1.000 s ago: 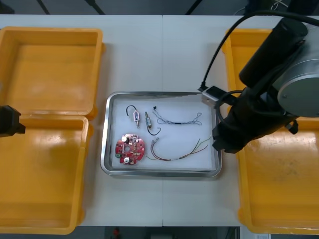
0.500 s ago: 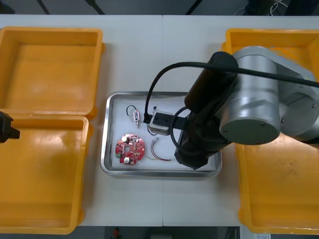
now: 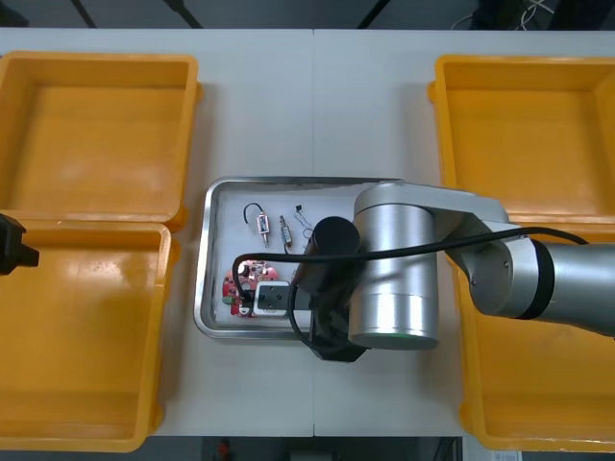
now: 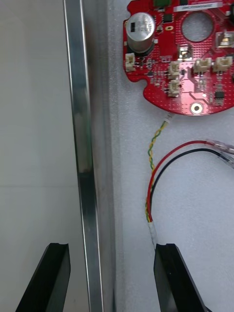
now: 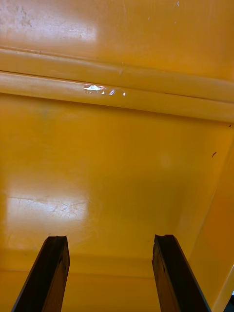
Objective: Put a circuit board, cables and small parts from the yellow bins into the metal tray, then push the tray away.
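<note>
The metal tray (image 3: pixel 207 252) lies at the table's middle, white inside. A round red circuit board (image 4: pixel 190 58) lies in it, beside a red and yellow cable (image 4: pixel 155 171). My right gripper (image 4: pixel 111 279) is open and straddles the tray's near rim (image 4: pixel 81 146), one finger (image 4: pixel 49 278) over the table and the other (image 4: pixel 173 278) over the tray's floor. In the front view my right arm (image 3: pixel 394 279) covers the tray's right half. Two small metal parts (image 3: pixel 262 226) and a thin cable (image 3: pixel 304 217) show beside it. My left gripper (image 5: pixel 111 279) hangs open over a yellow bin's floor (image 5: pixel 117 161).
Two yellow bins (image 3: pixel 96 134) stand at the left and two (image 3: pixel 524 134) at the right, their floors bare where seen. My left arm's black end (image 3: pixel 12 245) sits at the left edge. Bare table (image 3: pixel 317 106) lies beyond the tray.
My right arm has swung from the tray's right side across to its near edge, covering the cables and part of the board. The left arm has stayed put.
</note>
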Controlling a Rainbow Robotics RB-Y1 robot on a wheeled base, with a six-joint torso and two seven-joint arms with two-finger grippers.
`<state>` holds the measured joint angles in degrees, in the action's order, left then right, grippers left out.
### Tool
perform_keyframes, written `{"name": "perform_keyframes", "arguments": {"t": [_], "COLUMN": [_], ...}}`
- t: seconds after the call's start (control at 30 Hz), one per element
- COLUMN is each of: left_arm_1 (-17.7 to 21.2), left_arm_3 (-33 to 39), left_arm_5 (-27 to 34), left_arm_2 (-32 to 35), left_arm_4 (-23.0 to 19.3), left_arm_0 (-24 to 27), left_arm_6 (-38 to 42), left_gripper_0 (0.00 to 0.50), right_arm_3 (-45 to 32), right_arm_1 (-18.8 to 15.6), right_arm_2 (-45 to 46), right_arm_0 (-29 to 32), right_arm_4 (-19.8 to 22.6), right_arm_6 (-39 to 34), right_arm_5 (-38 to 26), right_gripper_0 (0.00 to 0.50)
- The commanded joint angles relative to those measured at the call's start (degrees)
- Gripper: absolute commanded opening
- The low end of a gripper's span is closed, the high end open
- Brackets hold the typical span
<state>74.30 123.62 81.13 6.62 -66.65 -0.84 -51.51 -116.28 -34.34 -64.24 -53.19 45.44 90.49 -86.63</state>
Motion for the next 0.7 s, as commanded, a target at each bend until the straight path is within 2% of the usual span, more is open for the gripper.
{"name": "perform_keyframes", "arguments": {"t": [0.03,0.23,0.47,0.7], "left_arm_1": [1.72,1.72,1.72,1.72], "left_arm_3": [1.01,1.01,1.01,1.01], "left_arm_5": [-0.54,-0.54,-0.54,-0.54], "left_arm_2": [1.56,1.65,1.65,1.65], "left_arm_4": [0.65,0.65,0.65,0.65], "left_arm_0": [-0.75,-0.75,-0.75,-0.75], "left_arm_6": [-6.85,-6.93,-6.93,-6.93], "left_gripper_0": [0.500,0.500,0.500,0.500], "right_arm_3": [1.14,2.81,2.99,2.99], "right_arm_1": [3.41,5.34,6.04,6.48], "right_arm_2": [-3.61,-5.99,-7.04,-8.36], "right_arm_0": [-2.09,-2.00,-1.12,0.28], "right_arm_4": [-2.81,-4.83,-6.06,-9.31], "right_arm_6": [0.30,-0.32,-1.11,-1.55], "right_arm_5": [0.85,0.94,0.94,1.02], "right_gripper_0": [0.500,0.500,0.500,0.500]}}
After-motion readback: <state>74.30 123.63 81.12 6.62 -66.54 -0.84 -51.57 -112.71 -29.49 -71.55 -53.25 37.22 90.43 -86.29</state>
